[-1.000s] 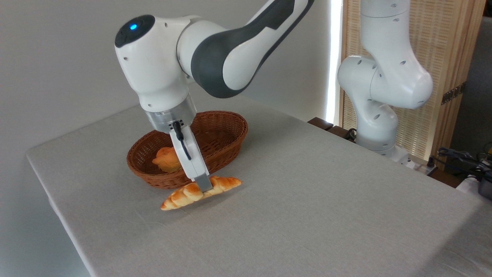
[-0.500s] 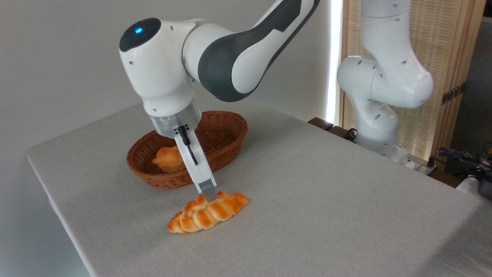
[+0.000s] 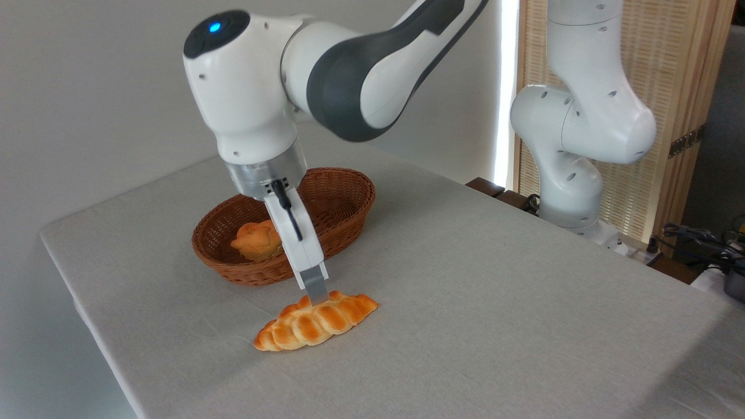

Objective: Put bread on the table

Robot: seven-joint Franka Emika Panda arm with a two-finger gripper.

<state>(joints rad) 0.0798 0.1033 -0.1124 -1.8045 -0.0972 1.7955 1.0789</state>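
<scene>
— How is your arm set?

— My wrist leans over the basket (image 3: 343,201), and my gripper (image 3: 318,295) points down, its tip just above the back edge of the bread (image 3: 316,322).

— Where is the loaf?

— Flat on the table (image 3: 495,279), just in front of the basket, braided top up.

— Fingers apart or together?

— I cannot tell; only one finger (image 3: 315,286) shows, edge-on. My hand also hides part of the bun (image 3: 254,241).
</scene>
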